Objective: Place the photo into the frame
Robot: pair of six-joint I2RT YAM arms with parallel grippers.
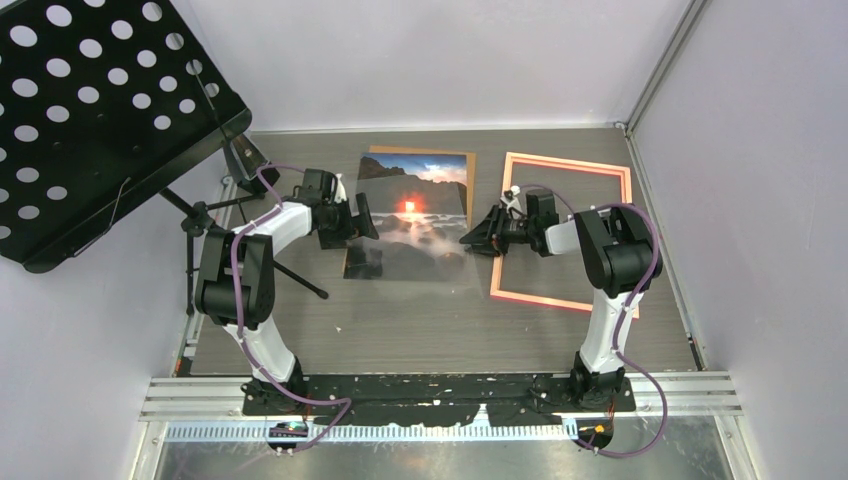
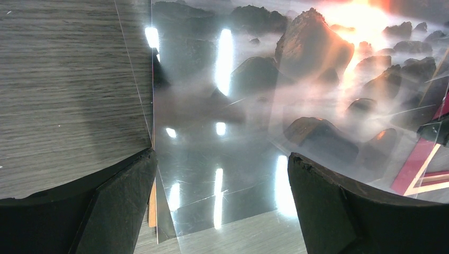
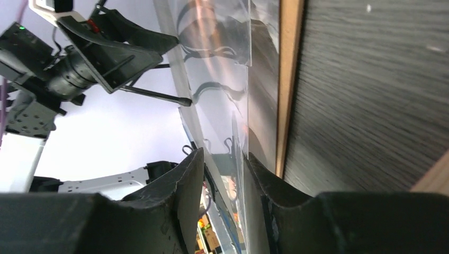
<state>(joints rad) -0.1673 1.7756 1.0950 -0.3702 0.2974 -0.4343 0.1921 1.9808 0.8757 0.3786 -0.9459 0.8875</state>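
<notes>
At table centre, photo (image 1: 410, 215) on brown board (image 1: 420, 151), frame (image 1: 565, 161) unfilled; left gripper (image 1: 362, 218) wide open, empty; right gripper (image 1: 472, 238) part open around clear sheet (image 2: 212, 185) edge.

Two robot arms (image 1: 240, 275) (image 1: 612, 250), five other things.
One photo (image 1: 420, 185), one frame (image 1: 560, 161), one backing board (image 1: 420, 152), one clear sheet (image 2: 233, 206), one music stand (image 1: 90, 110).

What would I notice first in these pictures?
The bright sunset photo in the middle of the table catches the eye first, its orange sun glowing over dark rocks. Right of it lies an empty pink-orange frame, and a big black music stand full of holes looms at the far left.
</notes>
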